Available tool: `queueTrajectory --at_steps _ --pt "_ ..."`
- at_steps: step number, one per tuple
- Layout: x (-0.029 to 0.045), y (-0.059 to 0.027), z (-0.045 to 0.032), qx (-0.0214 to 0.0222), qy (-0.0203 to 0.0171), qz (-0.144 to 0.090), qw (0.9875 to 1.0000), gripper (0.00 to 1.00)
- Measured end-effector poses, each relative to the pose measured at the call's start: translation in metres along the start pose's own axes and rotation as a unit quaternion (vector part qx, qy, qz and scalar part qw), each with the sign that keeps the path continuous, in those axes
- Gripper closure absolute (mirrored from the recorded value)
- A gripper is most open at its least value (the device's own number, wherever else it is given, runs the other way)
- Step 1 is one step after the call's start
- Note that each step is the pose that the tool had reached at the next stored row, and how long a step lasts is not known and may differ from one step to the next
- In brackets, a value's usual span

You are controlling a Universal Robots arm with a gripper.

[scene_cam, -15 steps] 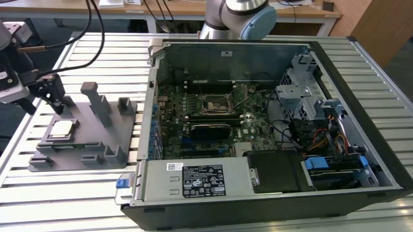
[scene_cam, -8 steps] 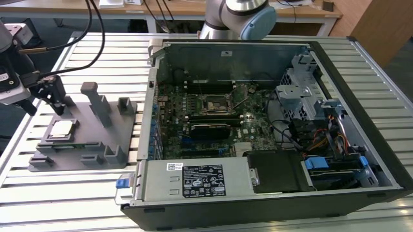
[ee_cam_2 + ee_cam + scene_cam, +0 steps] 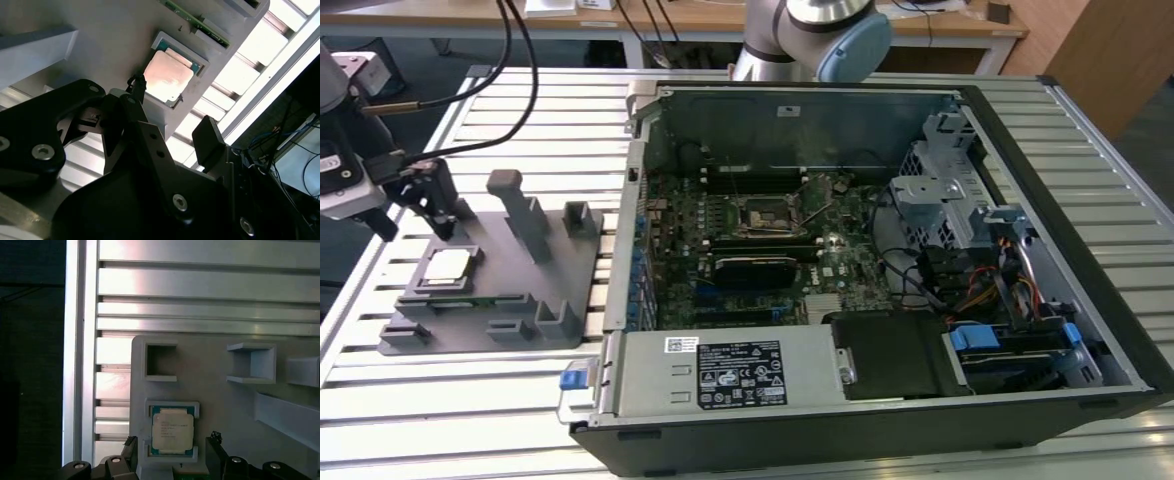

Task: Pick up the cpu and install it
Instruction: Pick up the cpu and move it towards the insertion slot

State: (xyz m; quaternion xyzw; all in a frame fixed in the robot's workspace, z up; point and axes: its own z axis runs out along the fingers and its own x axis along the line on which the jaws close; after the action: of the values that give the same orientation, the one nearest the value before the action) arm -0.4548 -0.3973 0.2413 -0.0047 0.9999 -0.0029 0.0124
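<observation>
Slatted table (image 3: 520, 100) carries grey fixture (image 3: 520, 290), open case (image 3: 1067, 180) beside fixture. cpu (image 3: 172, 429) seated flat in fixture pocket. Gripper (image 3: 414, 215) hovers just above fixture, fingers (image 3: 210, 140) apart either side of cpu, holding nothing.

The arm (image 3: 803, 28) is a silver-grey tube with a rounded pale blue cap (image 3: 857, 45) at its joint, and thin black cables (image 3: 531, 75) trail from the pale grey wrist housing (image 3: 339, 160). The gripper (image 3: 416, 225) is matte black throughout — angular linked plates ending in two slim fingers (image 3: 210, 142), and in the second wrist view silver screw heads (image 3: 42, 150) dot the plates.
</observation>
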Motion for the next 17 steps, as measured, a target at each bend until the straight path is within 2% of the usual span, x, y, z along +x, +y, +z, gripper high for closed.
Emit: queueTrajectory --at_steps 17 --pt "-0.0009 0.0000 0.0069 0.0000 0.0000 0.000 1.0000 0.36"
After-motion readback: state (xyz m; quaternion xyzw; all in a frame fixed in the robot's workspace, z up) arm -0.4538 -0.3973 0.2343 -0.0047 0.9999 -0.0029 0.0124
